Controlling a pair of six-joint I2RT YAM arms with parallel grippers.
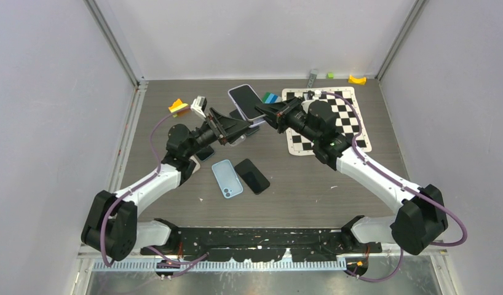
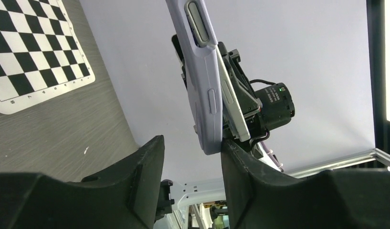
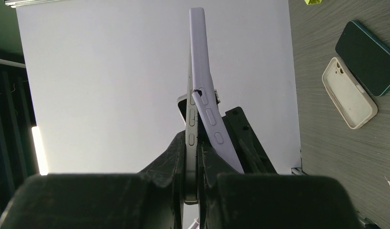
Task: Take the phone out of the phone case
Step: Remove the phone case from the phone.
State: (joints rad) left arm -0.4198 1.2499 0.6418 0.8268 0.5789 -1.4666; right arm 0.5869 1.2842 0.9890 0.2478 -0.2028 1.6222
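My right gripper [image 1: 269, 112] holds a phone in a lilac case [image 1: 247, 101] up above the table at the back centre. In the right wrist view its jaws are shut on the phone's grey edge [image 3: 190, 136]. The lilac case [image 3: 206, 102] is peeled away from the phone at the near end and bends off to the right. My left gripper [image 1: 244, 128] is open just below and left of the phone. In the left wrist view the case's lower corner [image 2: 206, 102] sits just above the gap, against the right finger [image 2: 241, 167], with the phone [image 2: 232, 109] parted from it behind.
A light blue phone case [image 1: 227, 178] and a black phone [image 1: 252, 176] lie on the table in front. A checkerboard mat [image 1: 335, 126] lies at the back right. A beige case [image 3: 349, 99] and a dark teal phone [image 3: 367, 44] lie under the arms. Small blocks [image 1: 178, 106] sit back left.
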